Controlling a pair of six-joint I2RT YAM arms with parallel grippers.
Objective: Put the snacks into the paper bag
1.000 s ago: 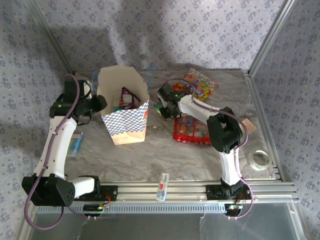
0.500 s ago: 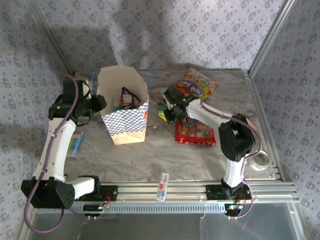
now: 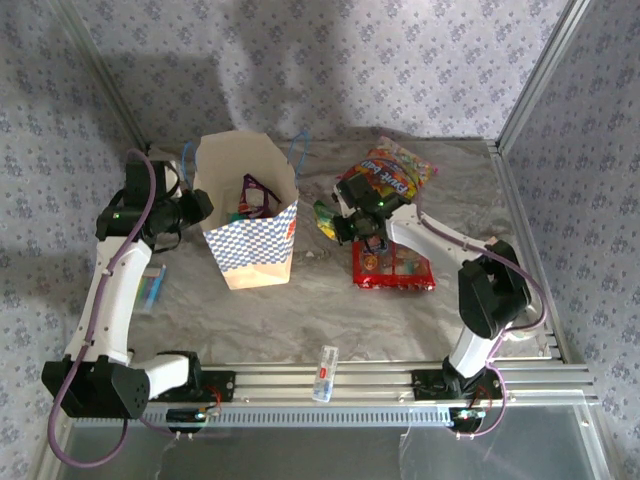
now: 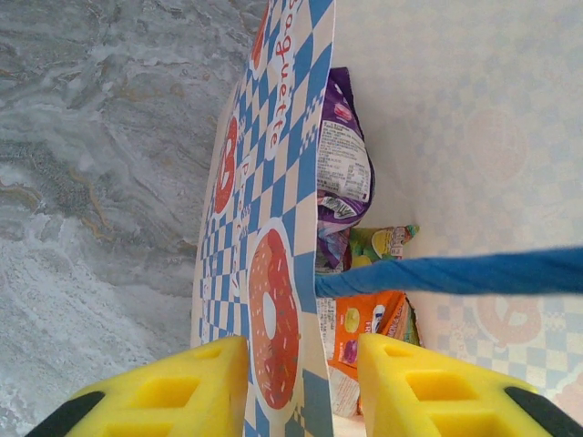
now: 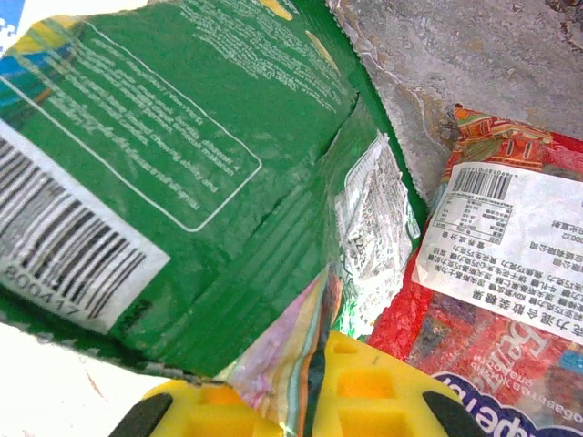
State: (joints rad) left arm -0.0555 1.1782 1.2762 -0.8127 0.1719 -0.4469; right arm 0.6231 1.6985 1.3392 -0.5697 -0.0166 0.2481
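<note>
One grip is in play, for a plain reason. My left gripper (image 4: 301, 364) has its yellow fingers (image 4: 164, 391) on either side of the paper bag (image 4: 264, 300), the checkered wall running up between them. It is part open, not pinched on that wall, so it isn't holding the bag. From above, the left gripper (image 3: 195, 208) sits against the bag's near side wall (image 3: 250, 255).

My right gripper (image 5: 305, 373) is clamped on the crimped edge of a green packet (image 5: 209, 182), which hangs ahead of the fingertips, clear of the table. Seen from overhead, the right gripper (image 3: 345, 225) has that packet (image 3: 325, 218) on its bag-facing side, well short of the opening, so I'd say the carry across is the step in hand.

A red packet (image 5: 474, 319) lies flat under and just beside the right fingers. A multicoloured packet (image 3: 395, 170) lies beyond the wrist, and the arm covers part of it.

Past the left fingertips, inside the bag, I see a purple packet (image 4: 342, 164) and an orange packet (image 4: 369, 323), with the blue cord handle (image 4: 455, 273) crossing in front of them. The wall hides how many more lie deeper in the bag.

The green packet's front print faces away from the wrist camera. I can't identify a small bluish item (image 3: 152, 285) beside my left forearm.
</note>
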